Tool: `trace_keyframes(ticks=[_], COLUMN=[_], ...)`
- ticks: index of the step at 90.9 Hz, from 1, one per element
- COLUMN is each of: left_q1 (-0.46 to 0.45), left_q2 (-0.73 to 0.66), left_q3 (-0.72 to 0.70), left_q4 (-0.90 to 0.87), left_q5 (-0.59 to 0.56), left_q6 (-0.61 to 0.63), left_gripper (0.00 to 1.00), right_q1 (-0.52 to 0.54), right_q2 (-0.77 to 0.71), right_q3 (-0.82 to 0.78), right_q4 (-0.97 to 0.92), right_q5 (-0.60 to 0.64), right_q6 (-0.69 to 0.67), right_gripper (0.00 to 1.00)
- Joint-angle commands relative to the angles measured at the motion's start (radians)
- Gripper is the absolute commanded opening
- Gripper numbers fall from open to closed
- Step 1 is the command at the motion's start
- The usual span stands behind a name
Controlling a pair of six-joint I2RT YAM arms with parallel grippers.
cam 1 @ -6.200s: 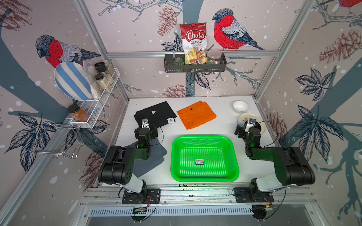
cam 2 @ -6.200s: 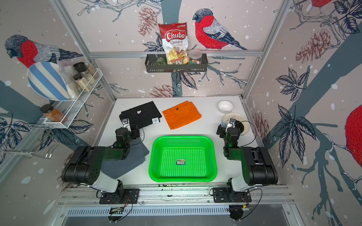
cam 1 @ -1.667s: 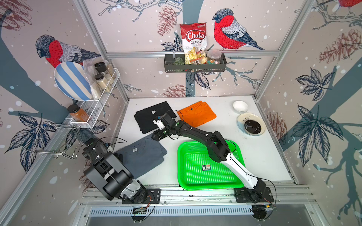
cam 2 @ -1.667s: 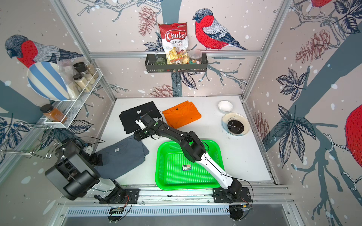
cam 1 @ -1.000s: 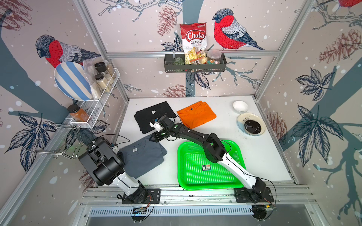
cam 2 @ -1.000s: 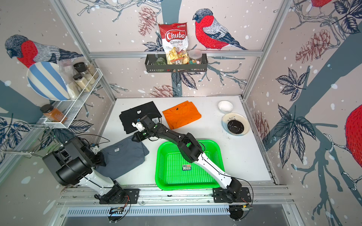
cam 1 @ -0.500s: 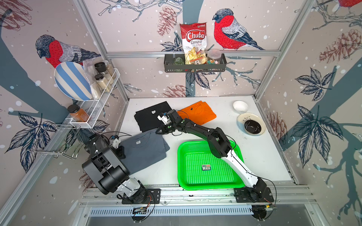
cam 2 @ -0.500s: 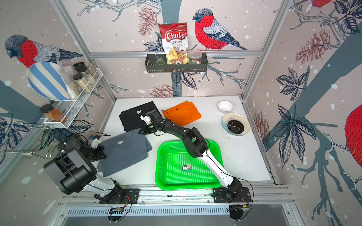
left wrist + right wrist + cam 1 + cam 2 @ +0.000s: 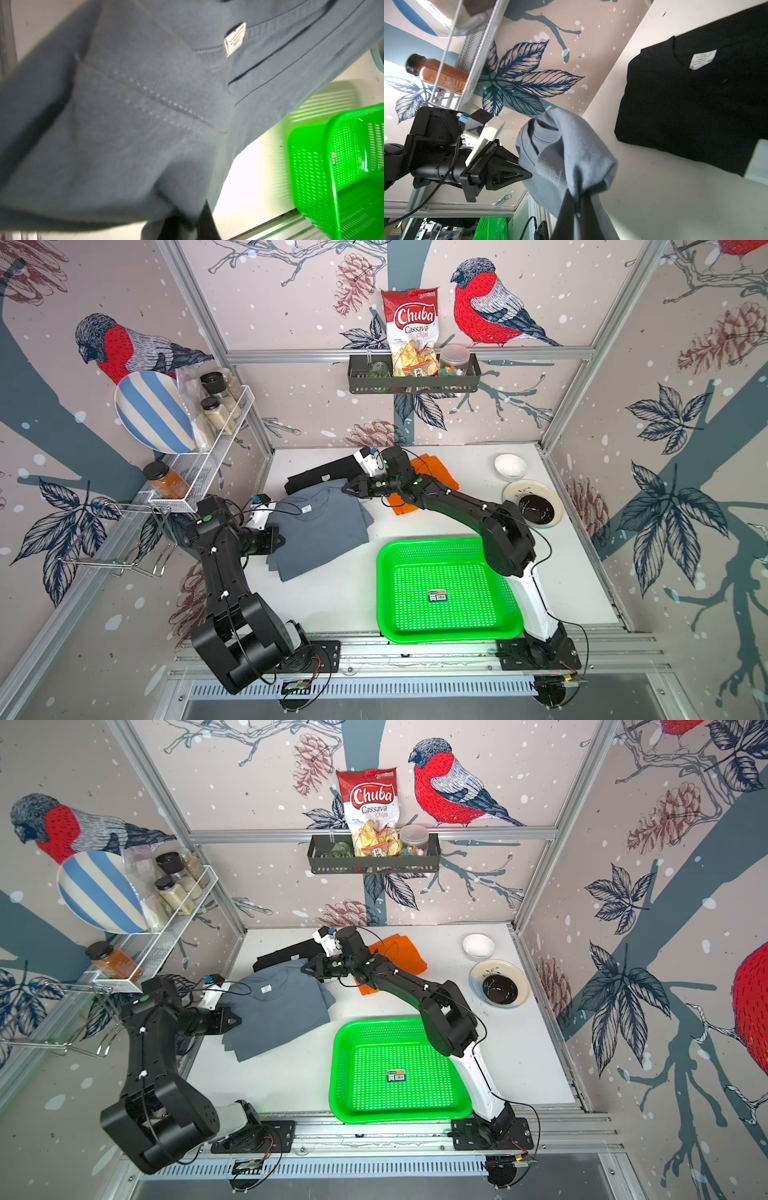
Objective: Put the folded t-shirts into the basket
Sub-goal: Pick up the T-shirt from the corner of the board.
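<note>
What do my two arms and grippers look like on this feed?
The left arm and right arm are matte black, with small green dots and thin black cables; their lowest links are whitish. Each wrist carries a white camera block with a blue plug. The left gripper and right gripper have black, tapered triangular fingers.

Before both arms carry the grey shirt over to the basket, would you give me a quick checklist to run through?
1. Grip of left end effector on grey shirt: ok, shut.
2. Grip of right end effector on its far edge: ok, shut.
3. Shirt lifted off table: cannot tell.
4. No clothes in basket: ok.
5. Fold tidy: not ok, bunched at right grip.
</note>
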Motion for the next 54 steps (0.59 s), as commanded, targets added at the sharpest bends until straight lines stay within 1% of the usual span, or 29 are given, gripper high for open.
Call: trace_keyframes(ticks=[1, 17, 27, 33, 41, 47, 54], left_q1=[-0.089, -0.305, -0.442, -0.524, -0.652, -0.739, -0.824], left_q2=[-0.019, -0.037, -0.024, -0.010, 0.014, 0.037, 0.078], left_q3=[0.061, 0.164, 0.244, 0.278, 0.303, 0.305, 0.303], left_q4=[-0.046, -0.035, -0.057, -0.070, -0.072, -0.057, -0.037], left_q5=[0.044, 0.034, 0.046, 0.063, 0.050, 0.044, 0.066], left_q6=[-0.067, -0.183, -0.262, -0.302, -0.347, -0.396, -0.468], left_gripper=[0.00, 0.00, 0.00, 0.00, 0.00, 0.00, 0.00], right_q1=[-0.019, -0.048, -0.051, -0.052, -0.052, -0.052, -0.052], right_q2=[-0.146, -0.394, -0.544, -0.636, -0.764, -0.852, -0.959], right_q3=[-0.099, -0.274, -0.345, -0.390, -0.458, -0.505, -0.558], right_q4=[0.053, -0.084, -0.231, -0.309, -0.398, -0.471, -0.559], right_q5=[0.052, 0.145, 0.226, 0.269, 0.348, 0.407, 0.456], right_q6=[-0.051, -0.118, -0.150, -0.145, -0.129, -0.098, -0.053], right_gripper=[0.00, 0.00, 0.00, 0.00, 0.00, 0.00, 0.00])
